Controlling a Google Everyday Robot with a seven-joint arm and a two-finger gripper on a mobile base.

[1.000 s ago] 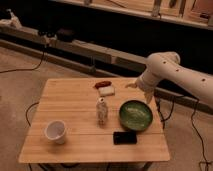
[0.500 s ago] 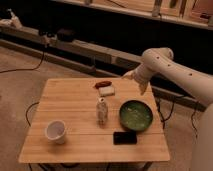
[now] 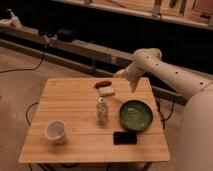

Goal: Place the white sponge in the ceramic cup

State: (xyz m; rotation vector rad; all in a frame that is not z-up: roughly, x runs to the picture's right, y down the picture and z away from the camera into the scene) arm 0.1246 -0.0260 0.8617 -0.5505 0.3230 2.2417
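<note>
Where the wooden counter (image 3: 75, 100) comes nearest, the ceramic cup (image 3: 55, 131) stands upright at the front left and a flat black object (image 3: 125, 137) lies at the front right. Behind that object sits the green bowl (image 3: 136, 115), with a small pale bottle (image 3: 102, 110) upright just to its left. Farther back the white sponge (image 3: 106, 90) lies flat on the wood, well apart from the cup, a small red thing (image 3: 102, 83) close behind it. My fingers (image 3: 120, 74) hang spread and empty above the counter's back right part, to the right of the sponge.
</note>
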